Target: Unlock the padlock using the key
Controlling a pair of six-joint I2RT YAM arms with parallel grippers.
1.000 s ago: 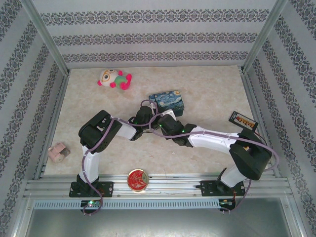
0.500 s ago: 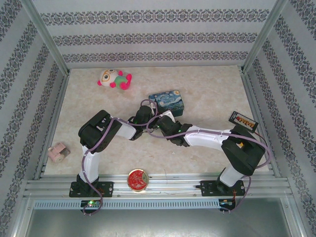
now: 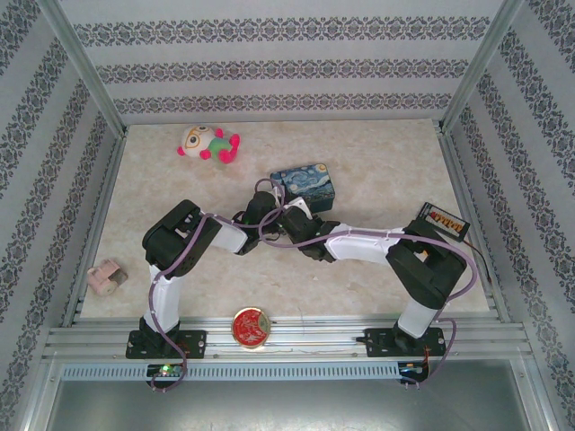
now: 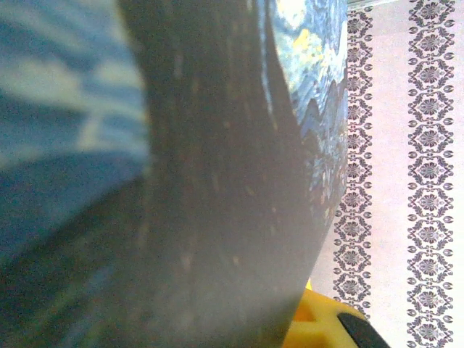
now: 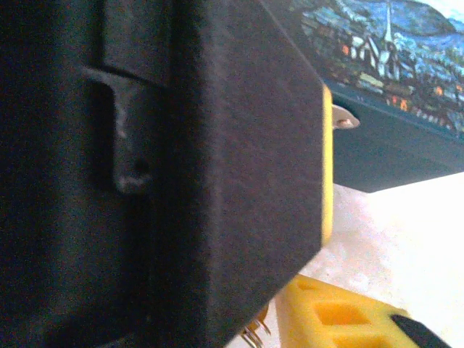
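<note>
- My left pincer (image 3: pixel 266 203) and right pincer (image 3: pixel 289 215) sat together at frame centre, against the blue Starry Night tin's (image 3: pixel 310 184) lower-left corner.
- I could not tell either pincer's width.
- I could not tell where the padlock or the key lay.

3 walls close the space: a back wall (image 3: pixel 287 63) across the top of the frame, a left wall (image 3: pixel 40 171) and a right wall (image 3: pixel 539 171) slanting down the sides. All carry pale wallpaper (image 3: pixel 269 32) with dark floral bands. 2 silvery posts (image 3: pixel 85 67) run diagonally from the upper corners. The tabletop (image 3: pixel 377 162) at centre is beige, marble-patterned and evenly lit. Along the lower edge lie metal rails (image 3: pixel 296 339), and below them a grey panel (image 3: pixel 287 404).
</note>
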